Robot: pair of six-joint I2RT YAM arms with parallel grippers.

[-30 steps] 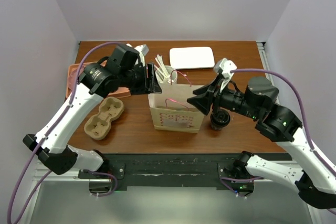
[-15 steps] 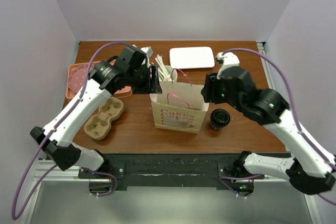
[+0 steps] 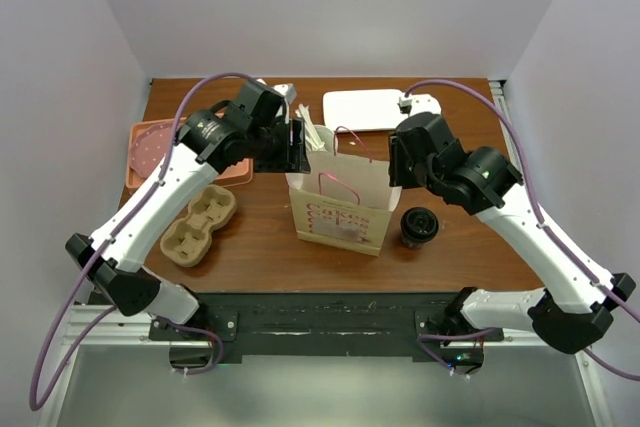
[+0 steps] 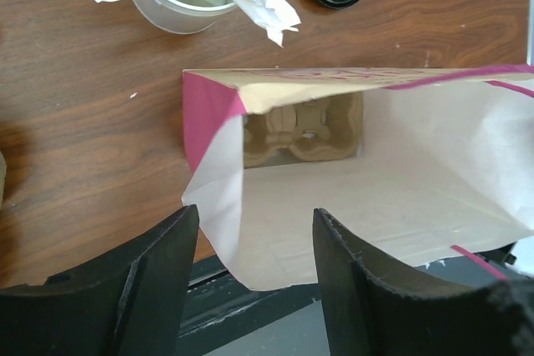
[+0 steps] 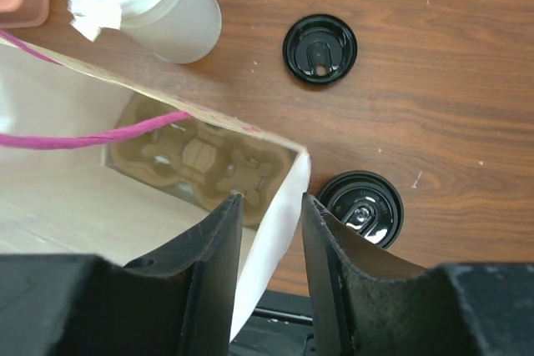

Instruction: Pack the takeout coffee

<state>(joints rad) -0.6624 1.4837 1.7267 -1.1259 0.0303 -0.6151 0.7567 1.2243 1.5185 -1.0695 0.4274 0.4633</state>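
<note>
- Takeout coffee (image 3: 420, 225) stands on a brown wood table (image 3: 260, 242). Plain pale walls (image 3: 330, 7) close in the back and both sides.
- The coffee is outside the paper bag (image 3: 338, 209), just beside the bag's right front corner.
- The bag stands open in the middle of the table. A cardboard cup holder (image 5: 200, 160) lies at the bottom of it.
- A second cup holder (image 3: 198, 222) lies left of the bag, and a pink tray (image 3: 148, 152) sits behind that one.
- A white cup (image 5: 183, 18) full of pale sticks stands behind the bag. A flat white tray (image 3: 362, 110) lies at the back.
- Another round black lid (image 5: 319, 49) lies behind the coffee. I cannot tell if a cup is under it.
- The bag's right wall stands between the coffee and the inside of the bag.
- The right gripper (image 5: 271, 202) has one finger on each side of that wall. I cannot tell if it squeezes the paper.
- The left gripper (image 4: 256, 214) is spread wide over the bag's left rim and grasps nothing.
- The coffee stands straight up, with its black lid facing the ceiling and its long side going up and down.
</note>
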